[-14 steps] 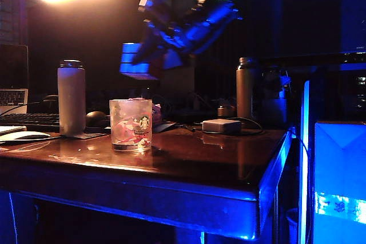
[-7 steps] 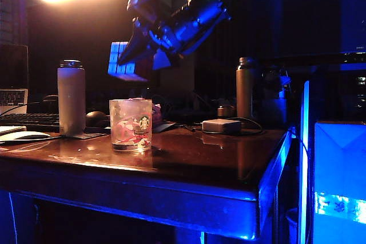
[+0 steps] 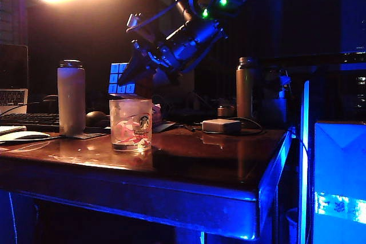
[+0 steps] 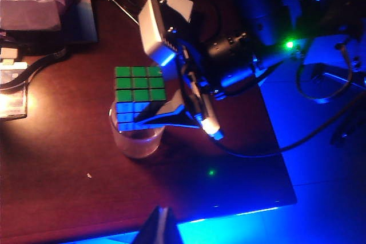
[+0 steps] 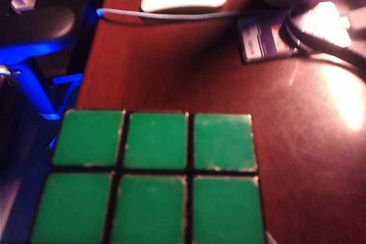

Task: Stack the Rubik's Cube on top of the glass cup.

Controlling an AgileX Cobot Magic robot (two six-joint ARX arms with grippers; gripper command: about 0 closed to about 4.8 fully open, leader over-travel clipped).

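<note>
Currently the right tool (image 4: pixel 171 112) grips the Rubik's Cube (image 4: pixel 139 96), holding it just above the rim of the glass cup (image 3: pixel 131 124) on the counter (image 3: pixel 217 158); whether cube and rim touch cannot be told. Placement is the step in hand. Next, by judgement, the cube needs centring over the rim, a gentle lowering, then release. Only the left tool (image 4: pixel 158 227) tips show, hanging near the counter edge; it is shut and empty.

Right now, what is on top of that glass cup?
The Rubik's Cube, green face up, sits at the glass cup mouth, held by the right fingers. Whether it touches the rim is hidden.
</note>
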